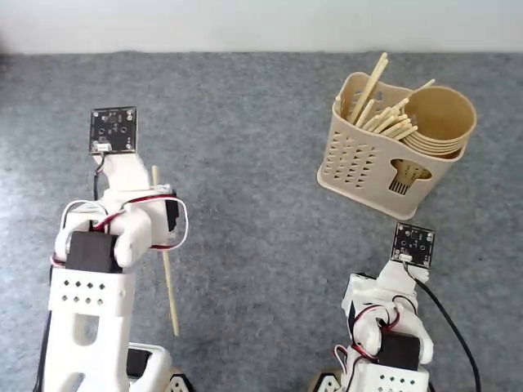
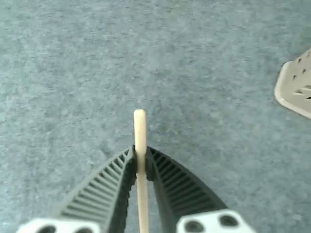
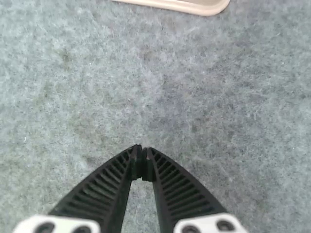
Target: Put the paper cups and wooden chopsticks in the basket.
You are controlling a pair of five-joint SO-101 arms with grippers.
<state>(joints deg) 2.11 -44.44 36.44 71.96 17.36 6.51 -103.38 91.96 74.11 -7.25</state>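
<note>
A wooden chopstick runs lengthwise under the left arm above the grey carpet, its far end by the arm's wrist. My left gripper is shut on the chopstick, whose tip pokes out past the jaws. The beige basket stands at the back right, holding stacked paper cups and several chopsticks. Its corner shows in the left wrist view. My right gripper is shut with nothing in it, over bare carpet just short of the basket's base.
Grey carpet covers the whole table between the two arms and the basket. A pale wall bounds the far edge. The right arm sits at the near right, close in front of the basket.
</note>
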